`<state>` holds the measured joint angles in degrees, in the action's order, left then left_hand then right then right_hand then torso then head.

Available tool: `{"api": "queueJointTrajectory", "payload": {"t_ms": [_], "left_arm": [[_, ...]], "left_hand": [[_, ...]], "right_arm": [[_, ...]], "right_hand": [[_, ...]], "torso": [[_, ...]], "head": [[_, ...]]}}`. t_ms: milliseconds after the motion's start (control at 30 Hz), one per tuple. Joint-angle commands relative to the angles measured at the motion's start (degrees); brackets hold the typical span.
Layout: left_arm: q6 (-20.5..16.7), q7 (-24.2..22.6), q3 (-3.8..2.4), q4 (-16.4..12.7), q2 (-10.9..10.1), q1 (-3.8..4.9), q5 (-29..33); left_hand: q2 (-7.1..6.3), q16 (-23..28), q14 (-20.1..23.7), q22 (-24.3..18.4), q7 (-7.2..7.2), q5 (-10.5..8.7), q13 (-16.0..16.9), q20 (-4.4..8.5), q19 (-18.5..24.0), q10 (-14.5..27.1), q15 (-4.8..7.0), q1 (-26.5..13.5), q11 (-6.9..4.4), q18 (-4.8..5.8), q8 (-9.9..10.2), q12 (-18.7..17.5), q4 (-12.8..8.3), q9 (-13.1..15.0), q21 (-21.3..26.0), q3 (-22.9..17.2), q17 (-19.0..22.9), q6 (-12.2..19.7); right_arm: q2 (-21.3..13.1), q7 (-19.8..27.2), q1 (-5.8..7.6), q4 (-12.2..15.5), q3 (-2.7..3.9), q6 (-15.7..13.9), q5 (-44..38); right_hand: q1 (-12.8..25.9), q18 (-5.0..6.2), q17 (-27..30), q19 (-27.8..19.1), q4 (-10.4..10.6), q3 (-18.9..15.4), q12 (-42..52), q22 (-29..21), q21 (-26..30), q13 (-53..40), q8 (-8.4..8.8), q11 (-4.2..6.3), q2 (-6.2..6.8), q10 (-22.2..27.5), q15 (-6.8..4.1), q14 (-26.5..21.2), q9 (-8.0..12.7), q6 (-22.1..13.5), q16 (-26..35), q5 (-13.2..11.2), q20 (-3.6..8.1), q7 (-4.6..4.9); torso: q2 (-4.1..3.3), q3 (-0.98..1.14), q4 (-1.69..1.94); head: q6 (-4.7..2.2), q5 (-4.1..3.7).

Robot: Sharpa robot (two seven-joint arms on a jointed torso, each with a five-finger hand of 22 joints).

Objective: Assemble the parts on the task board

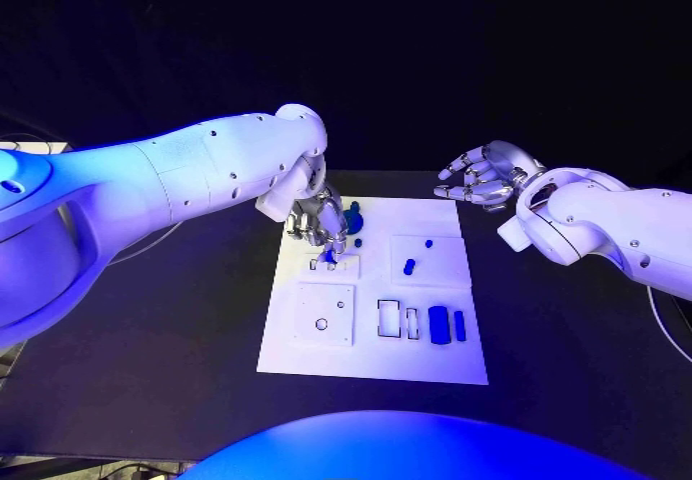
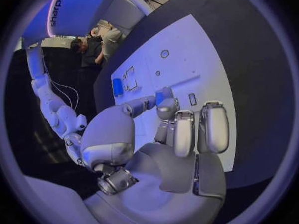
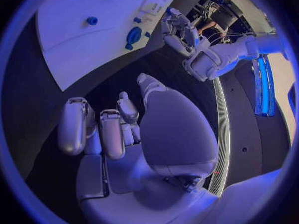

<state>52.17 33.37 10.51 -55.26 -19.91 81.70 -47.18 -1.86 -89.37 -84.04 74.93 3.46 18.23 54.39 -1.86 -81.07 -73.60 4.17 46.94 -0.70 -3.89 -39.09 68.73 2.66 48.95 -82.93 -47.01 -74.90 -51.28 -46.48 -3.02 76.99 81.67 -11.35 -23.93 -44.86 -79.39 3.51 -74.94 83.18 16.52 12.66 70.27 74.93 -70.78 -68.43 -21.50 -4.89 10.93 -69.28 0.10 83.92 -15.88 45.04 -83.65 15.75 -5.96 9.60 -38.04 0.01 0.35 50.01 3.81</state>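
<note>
The white task board (image 1: 433, 360) lies mid-table. My left hand (image 1: 316, 222) hovers over its far left part and pinches a small blue part (image 2: 164, 95) between thumb and a finger, just above a small socket (image 1: 323, 265). A larger blue part (image 1: 353, 214) lies beside that hand, and a tiny blue one (image 1: 359, 241) just nearer. Another blue part (image 1: 410, 266) stands in the square plate on the right. Two blue blocks (image 1: 438, 325) lie near the board's right edge. My right hand (image 1: 483, 175) floats beyond the board's far right corner, fingers loosely bent, holding nothing.
A square plate with a round hole (image 1: 325, 314) and a rectangular slot frame (image 1: 389, 318) sit on the near half of the board. Dark table (image 1: 577, 340) surrounds the board on all sides. The left arm (image 1: 188, 175) reaches in over the table's left part.
</note>
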Motion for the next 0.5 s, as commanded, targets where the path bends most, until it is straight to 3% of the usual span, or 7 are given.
{"api": "queueJointTrajectory", "payload": {"t_ms": [33, 267, 500], "left_arm": [[-0.6, 0.3, 0.09, 0.4, 0.4, -0.15, 0.7], [-1.7, 0.3, 0.24, 1.2, 0.9, -0.55, 0.9], [-1.9, 0.3, 0.42, 1.6, 1.4, -1.04, 1.0]], "left_hand": [[1.91, -0.1, -5.7, 1.6, 0.06, 0.33, 0.0, -0.19, 0.2, 0.4, -0.02, 0.4, -0.11, 0.57, -0.6, 0.2, -12.6, 0.8, -0.1, -12.4, -14.3, 0.6], [3.00, -0.3, -5.8, 2.0, -0.18, 0.33, 0.1, -0.14, 0.0, 0.3, 0.11, -1.9, -0.29, 0.65, -1.6, 0.4, -12.6, 3.4, -0.3, -12.9, -14.5, 0.9], [3.08, -0.3, -5.8, 2.0, -0.23, 0.39, 0.3, -0.11, 0.0, 0.2, 0.15, -2.1, -0.34, 0.65, -1.7, 0.5, -12.7, 3.8, -0.3, -13.0, -14.6, 0.9]], "right_arm": [[0.0, 0.4, -0.04, 0.1, 0.00, 0.6, -0.2], [0.0, 0.4, -0.03, 0.2, 0.00, 0.6, -0.2], [-0.2, 0.4, -0.03, 0.4, 0.01, 0.5, -0.2]], "right_hand": [[0.5, 0.59, -5.4, -0.2, -0.1, -0.3, 0.3, 3.0, 0.2, 0.1, 0.10, 0.01, -0.20, 0.0, 0.29, 2.9, 0.1, -0.4, 0.3, 0.3, -0.17, 0.14], [0.5, 0.59, -5.4, -0.2, -0.1, -0.3, 0.3, 3.0, 0.3, 0.1, 0.10, 0.01, -0.19, 0.0, 0.28, 2.9, 0.1, -0.4, 0.3, 0.4, -0.17, 0.14], [0.5, 0.59, -5.4, -0.2, -0.1, -0.3, 0.3, 3.0, 0.3, 0.1, 0.10, 0.01, -0.19, 0.0, 0.28, 2.9, 0.1, -0.4, 0.3, 0.4, -0.17, 0.14]], "torso": [[0.00, 0.03, 0.01], [0.03, 0.06, 0.00], [-0.02, 0.04, 0.01]], "head": [[-0.01, 0.01], [-0.01, 0.01], [-0.01, -0.02]]}}
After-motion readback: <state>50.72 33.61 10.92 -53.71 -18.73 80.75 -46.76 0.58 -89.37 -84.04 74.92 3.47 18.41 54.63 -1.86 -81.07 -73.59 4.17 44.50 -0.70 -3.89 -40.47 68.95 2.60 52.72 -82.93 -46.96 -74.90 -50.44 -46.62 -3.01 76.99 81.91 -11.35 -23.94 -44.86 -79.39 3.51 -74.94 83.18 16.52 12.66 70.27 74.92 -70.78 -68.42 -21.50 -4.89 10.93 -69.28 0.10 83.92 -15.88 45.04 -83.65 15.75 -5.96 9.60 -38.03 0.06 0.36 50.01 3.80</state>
